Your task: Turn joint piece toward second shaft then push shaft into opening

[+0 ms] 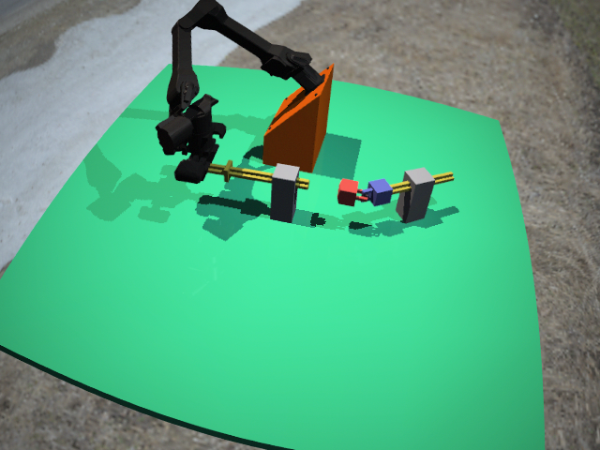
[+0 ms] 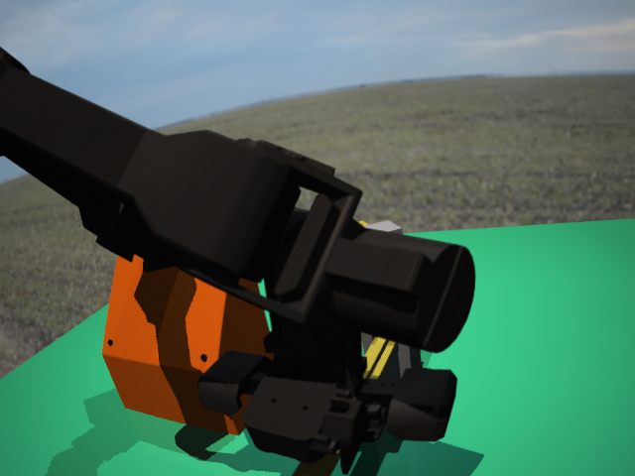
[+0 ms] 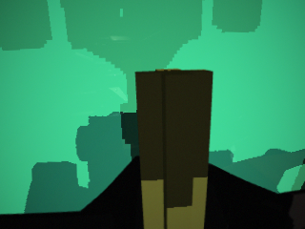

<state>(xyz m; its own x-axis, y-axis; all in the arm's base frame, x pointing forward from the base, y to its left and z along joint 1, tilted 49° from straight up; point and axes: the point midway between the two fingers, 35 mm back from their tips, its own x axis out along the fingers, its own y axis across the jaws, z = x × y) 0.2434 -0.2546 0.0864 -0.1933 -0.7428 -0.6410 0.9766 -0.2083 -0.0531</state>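
The second shaft [image 1: 254, 174] [image 2: 378, 358] [image 3: 186, 129] is yellow with a collar [image 1: 228, 171] and runs through its grey block [image 1: 283, 198]. My gripper [image 1: 205, 169] [image 3: 161, 161] is shut on this shaft at its outer end, beyond the collar, with a finger against each side in the wrist view. The shaft's inner end stands apart from the red joint piece [image 1: 347, 192]. That piece is hinged to a blue fork piece [image 1: 380, 192] on the first shaft [image 1: 443, 178], held by the other grey block [image 1: 414, 201]. The red piece looks roughly in line with the second shaft; its opening is hidden.
The orange wedge-shaped arm base [image 1: 292, 140] [image 2: 204, 317] stands behind the second shaft. The green table top [image 1: 291, 314] [image 2: 554, 317] lies under everything. The arm hides most of the shafts and blocks in the exterior view.
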